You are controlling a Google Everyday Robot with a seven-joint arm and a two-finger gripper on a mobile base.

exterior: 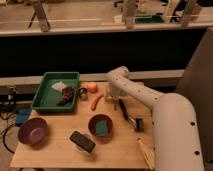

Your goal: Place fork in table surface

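- The gripper (111, 96) is seen lowered to the table surface (56, 118), just right of the carrot (96, 101); whether it is spread or closed cannot be told
- The fork cannot be made out with certainty; only a pale patch is seen at the gripper's tip, low against the wood
- The gripper is carried by a white arm (137, 95), which is bent over the right half of the table from the robot's bulky white body at the right edge
- A black-handled utensil (123, 110) is laid just right of the gripper; a small dark block (139, 124) is seen near its lower end
- An orange fruit (92, 87) and a small dark cup (82, 93) are set beside the carrot's upper end
- A green tray (38, 98) is placed at the back left; a white scrap and a dark lump are held in it
- A reddish bowl (101, 125) with a green sponge in it is placed near the front; a purple bowl (33, 131) is set at the front left
- A dark flat object (82, 141) and a pale utensil (146, 152) are laid along the front edge
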